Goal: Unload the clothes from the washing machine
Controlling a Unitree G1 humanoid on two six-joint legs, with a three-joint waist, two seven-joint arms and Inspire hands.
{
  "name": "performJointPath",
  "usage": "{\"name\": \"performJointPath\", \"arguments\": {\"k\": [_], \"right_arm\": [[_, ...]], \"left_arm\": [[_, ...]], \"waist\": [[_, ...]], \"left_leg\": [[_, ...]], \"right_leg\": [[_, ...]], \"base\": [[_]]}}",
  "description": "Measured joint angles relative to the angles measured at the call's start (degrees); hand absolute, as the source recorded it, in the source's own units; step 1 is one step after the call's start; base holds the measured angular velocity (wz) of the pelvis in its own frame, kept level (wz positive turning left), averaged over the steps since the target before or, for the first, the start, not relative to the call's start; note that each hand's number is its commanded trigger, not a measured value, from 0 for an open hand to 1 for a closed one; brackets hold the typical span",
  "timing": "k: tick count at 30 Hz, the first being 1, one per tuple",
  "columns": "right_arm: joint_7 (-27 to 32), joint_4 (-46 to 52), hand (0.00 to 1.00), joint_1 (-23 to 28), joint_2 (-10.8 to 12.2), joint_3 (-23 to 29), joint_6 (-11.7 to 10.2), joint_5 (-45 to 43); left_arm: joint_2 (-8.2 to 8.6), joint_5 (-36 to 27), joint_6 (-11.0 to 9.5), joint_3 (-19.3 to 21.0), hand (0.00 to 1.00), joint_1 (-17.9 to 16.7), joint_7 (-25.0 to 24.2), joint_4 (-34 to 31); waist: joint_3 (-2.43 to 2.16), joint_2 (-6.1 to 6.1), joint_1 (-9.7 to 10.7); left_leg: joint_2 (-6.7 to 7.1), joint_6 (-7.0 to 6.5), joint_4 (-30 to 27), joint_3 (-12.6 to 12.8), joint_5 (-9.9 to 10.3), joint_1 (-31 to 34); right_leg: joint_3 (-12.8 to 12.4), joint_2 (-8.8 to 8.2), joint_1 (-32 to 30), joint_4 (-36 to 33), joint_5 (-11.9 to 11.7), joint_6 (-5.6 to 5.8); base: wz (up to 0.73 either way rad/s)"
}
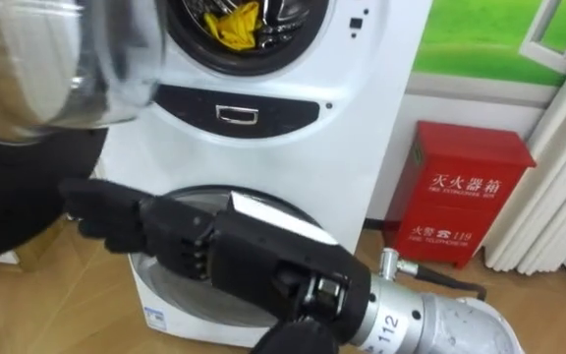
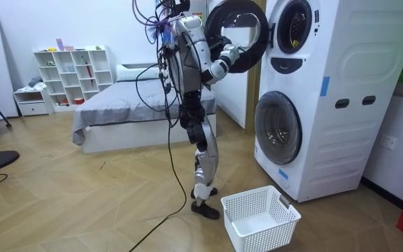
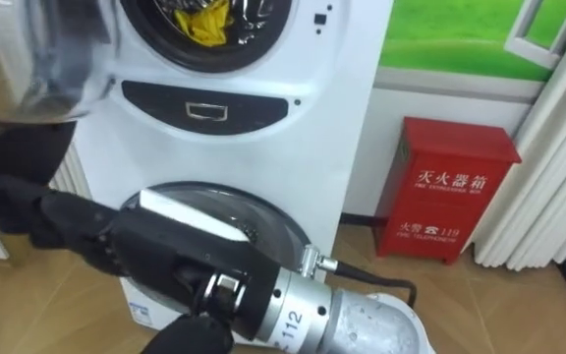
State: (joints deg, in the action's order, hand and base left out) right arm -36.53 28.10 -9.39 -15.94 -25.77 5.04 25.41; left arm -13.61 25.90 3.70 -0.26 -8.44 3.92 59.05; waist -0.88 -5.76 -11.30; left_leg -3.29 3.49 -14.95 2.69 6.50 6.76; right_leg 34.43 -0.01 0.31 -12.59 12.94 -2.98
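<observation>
The robot stands before a white front-loading washing machine (image 1: 367, 88) stacked on a second one, beside a white plastic lattice basket (image 2: 264, 236) on the wooden floor. The machine's round glass door (image 1: 47, 59) is swung open. A yellow crumpled garment (image 1: 234, 25) lies inside the drum. The black right hand (image 1: 165, 236) reaches leftward below the drum opening, its fingers relaxed and holding nothing. A red metal box (image 1: 465, 197) stands near the wall.

Yellow clothes (image 1: 236, 27) inside washing machine (image 1: 367, 108)
</observation>
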Motion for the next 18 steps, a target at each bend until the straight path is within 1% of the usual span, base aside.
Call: {"name": "performJointPath", "arguments": {"k": [2,4,5,6,8,10,11,12,13,14,16,18], "right_arm": [[-0.61,0.02,0.00,0.00,-0.18,0.07,0.00,0.00],[-1.49,0.03,0.00,0.00,-0.19,0.07,0.00,0.00],[-1.75,0.03,0.00,-0.02,-0.19,0.07,0.00,0.00],[-2.23,0.03,0.00,-0.02,-0.20,0.07,0.00,0.00],[-2.37,0.07,0.00,-0.03,-0.21,0.07,-0.01,0.01],[-2.43,0.07,0.00,-0.02,-0.24,0.07,-0.01,0.00],[-2.45,0.07,0.00,-0.03,-0.24,0.07,-0.01,-0.01],[-2.47,0.08,0.00,-0.03,-0.18,0.08,-0.01,-0.02],[-2.47,0.08,0.00,-0.04,-0.15,0.09,-0.01,-0.38],[-2.49,0.08,0.00,-0.03,-0.17,0.08,-0.01,-0.84],[-2.47,0.08,0.00,-0.04,-0.24,0.22,0.00,-1.29],[-2.46,0.08,0.00,-0.03,-0.22,0.22,-0.01,-1.33]], "left_arm": [[-0.03,-0.04,-0.03,-0.01,0.00,-0.04,0.03,0.41],[0.06,-0.27,-0.04,-0.07,0.00,-0.02,0.07,0.53],[0.12,-0.27,-0.06,-0.11,0.00,0.03,0.12,0.53],[0.15,-0.37,-0.16,-0.28,0.00,0.00,0.20,0.58],[0.11,-0.41,-0.16,-0.46,0.00,0.02,0.48,0.71],[0.12,-0.47,-0.16,-1.12,0.00,0.01,0.51,0.77],[0.13,-0.48,-0.16,-1.22,0.00,0.01,0.51,0.77],[0.14,-0.50,-0.16,-1.27,0.00,0.00,0.51,0.80],[0.14,-0.49,-0.15,-1.26,0.00,-0.02,0.51,0.85],[0.14,-0.49,-0.15,-1.26,0.00,-0.09,0.51,0.99],[0.32,-0.52,-0.14,-1.28,0.00,-0.05,0.51,1.42],[0.32,-0.58,-0.12,-1.28,0.00,-0.06,0.51,1.92]], "waist": [[0.00,0.01,0.10],[0.01,-0.04,0.19],[0.01,-0.05,0.18],[0.05,0.02,0.09],[0.07,-0.01,0.10],[0.42,-0.02,0.08],[0.43,-0.04,0.05],[0.54,-0.14,-0.01],[0.94,-0.22,-0.03],[0.98,-0.26,-0.02],[0.95,-0.33,0.03],[0.96,-0.32,-0.02]], "left_leg": [[0.07,-0.11,0.40,0.00,-0.08,-0.66],[0.20,-0.31,1.15,-0.37,-0.19,-1.65],[0.34,-0.33,1.41,-0.37,-0.25,-1.85],[0.95,-0.58,1.62,-0.45,-0.39,-2.27],[1.06,-0.82,1.91,-0.47,-0.26,-2.73],[1.69,-1.34,2.31,-0.44,0.02,-3.57],[1.94,-1.57,2.32,-0.44,0.18,-3.62],[1.99,-1.92,2.37,-0.41,0.42,-3.72],[2.16,-2.17,2.61,-0.35,0.66,-4.21],[2.29,-2.26,2.81,-0.31,0.73,-4.41],[2.97,-2.80,3.45,-0.39,1.05,-4.77],[3.33,-3.15,3.83,-0.35,1.26,-5.39]], "right_leg": [[-0.57,0.02,0.59,0.01,0.00,-0.01],[-2.73,0.30,1.30,0.03,0.16,0.27],[-3.26,0.31,1.36,0.05,0.22,0.37],[-3.89,0.30,1.77,0.19,0.23,0.38],[-5.51,0.32,2.08,0.18,0.27,0.46],[-8.32,0.51,2.72,0.42,0.38,0.63],[-8.95,0.60,2.84,0.61,0.40,0.67],[-9.36,0.63,3.11,0.95,0.40,0.65],[-9.92,0.56,3.55,1.02,0.35,0.58],[-10.72,0.57,3.61,1.02,0.35,0.58],[-13.28,0.54,3.65,1.08,0.34,0.56],[-14.46,0.35,3.91,1.07,0.22,0.37]], "base": [[0.11],[0.18],[0.11],[0.11],[0.12],[0.11],[0.06],[0.00],[0.00],[0.05],[0.07],[0.02]]}}
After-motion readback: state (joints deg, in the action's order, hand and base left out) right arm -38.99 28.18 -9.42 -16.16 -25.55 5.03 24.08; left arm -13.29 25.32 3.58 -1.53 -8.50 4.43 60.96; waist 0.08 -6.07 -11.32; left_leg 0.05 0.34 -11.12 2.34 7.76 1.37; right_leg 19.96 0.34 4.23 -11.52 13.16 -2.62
